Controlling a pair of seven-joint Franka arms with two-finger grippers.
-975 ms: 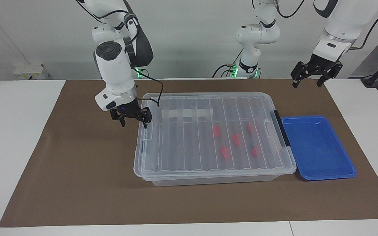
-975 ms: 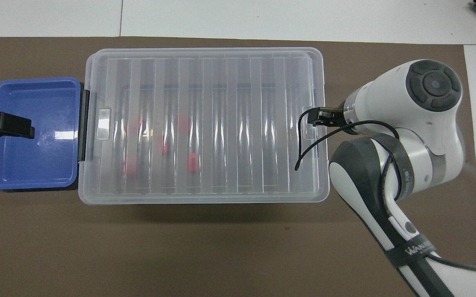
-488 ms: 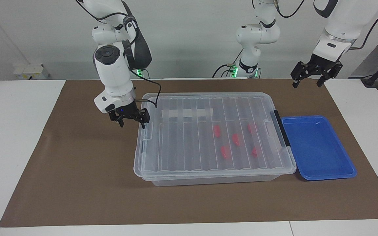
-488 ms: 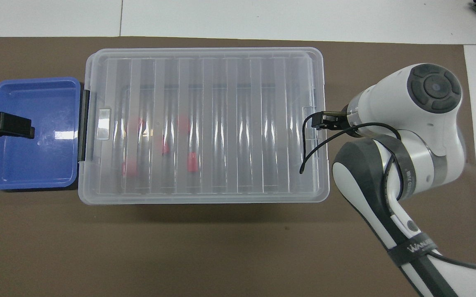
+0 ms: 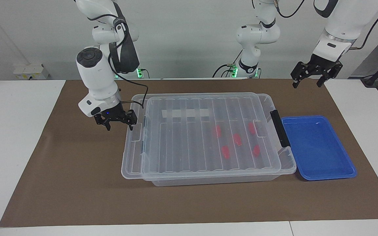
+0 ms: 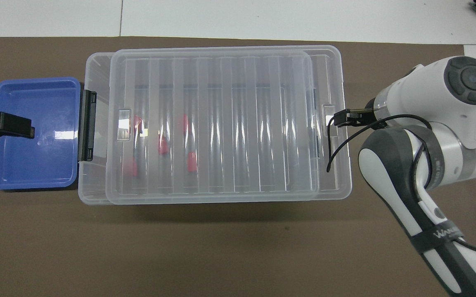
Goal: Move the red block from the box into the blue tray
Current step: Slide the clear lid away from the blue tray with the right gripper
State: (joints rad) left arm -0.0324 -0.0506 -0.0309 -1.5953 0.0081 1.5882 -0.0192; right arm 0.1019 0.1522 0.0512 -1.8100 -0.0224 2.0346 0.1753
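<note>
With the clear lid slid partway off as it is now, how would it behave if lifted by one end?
The lid looks thin and wide, so probably light yet bendy. The right pincer is open at its end; if lifted there, the other end may sag. Its glossy ribbed plastic could slip.

Black strap (image 6: 436,236) around the right arm's link: white lettering, partly legible as "WANL"; no other text readable.
</note>
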